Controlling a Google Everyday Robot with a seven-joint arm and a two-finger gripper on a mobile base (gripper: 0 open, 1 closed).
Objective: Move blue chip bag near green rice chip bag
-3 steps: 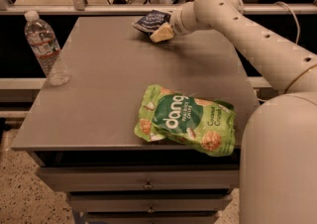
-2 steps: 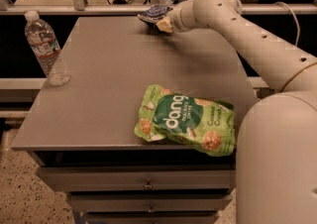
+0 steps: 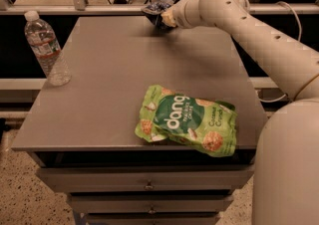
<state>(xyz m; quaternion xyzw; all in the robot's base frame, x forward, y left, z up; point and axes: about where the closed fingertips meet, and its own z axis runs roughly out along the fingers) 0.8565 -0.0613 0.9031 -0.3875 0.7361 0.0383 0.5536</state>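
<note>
At the table's (image 3: 124, 69) far edge, fingers (image 3: 168, 18) clasp the blue chip bag (image 3: 155, 9).

gripper (image 3: 165, 18), far table (image 3: 124, 69) edge, hides part of clasped blue chip bag (image 3: 154, 7) | arm (image 3: 279, 64) cropped right

This looks like a robotics lab or office test area: a grey metal cabinet (image 3: 124, 69) with shallow drawers (image 3: 149, 179) stands on a speckled floor (image 3: 30, 194), a cable (image 3: 290, 6) trails at upper right, and the gripper (image 3: 167, 17) at upper centre clasps the blue chip bag (image 3: 155, 7).
</note>
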